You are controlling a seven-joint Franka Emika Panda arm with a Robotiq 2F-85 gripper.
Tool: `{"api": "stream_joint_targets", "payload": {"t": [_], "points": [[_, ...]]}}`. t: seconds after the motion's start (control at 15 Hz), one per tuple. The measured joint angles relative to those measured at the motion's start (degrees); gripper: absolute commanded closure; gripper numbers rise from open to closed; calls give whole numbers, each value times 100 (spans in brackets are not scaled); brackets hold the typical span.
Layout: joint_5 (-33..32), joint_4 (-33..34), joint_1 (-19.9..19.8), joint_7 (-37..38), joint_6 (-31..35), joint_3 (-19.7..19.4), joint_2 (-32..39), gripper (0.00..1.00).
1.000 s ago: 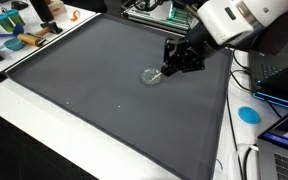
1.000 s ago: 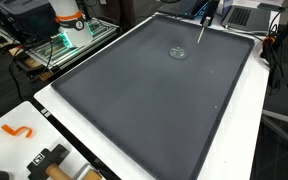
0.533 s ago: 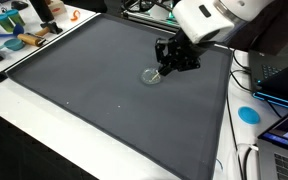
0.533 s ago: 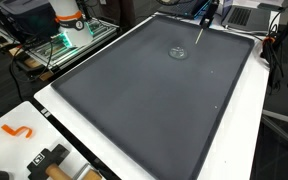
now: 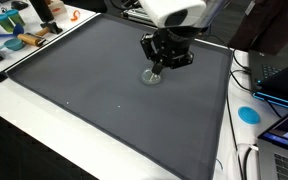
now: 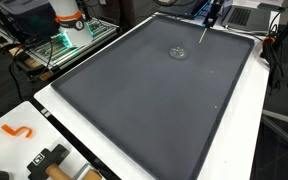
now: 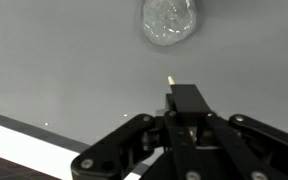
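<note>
Pinching a thin stick [image 7: 171,79] between closed fingers, the end effector [image 7: 187,104] hangs over the grey mat [image 5: 84,80] near a clear dish [image 7: 169,22].

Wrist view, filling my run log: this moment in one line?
pincer: shut on thin stick | stick tip: near clear dish on gray mat

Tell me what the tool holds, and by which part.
The tool grips a thin pale stick by its upper end; the lower tip is near the clear round dish.
</note>
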Motion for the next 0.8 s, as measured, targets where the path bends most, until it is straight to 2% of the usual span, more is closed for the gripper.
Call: {"api": "stream_joint_targets", "payload": {"t": [0.33,0.8], "points": [[537,-302,-368,-115,404,-2,-303,97],[1630,-1362,-946,-826,1263,15,-943,97]]}}
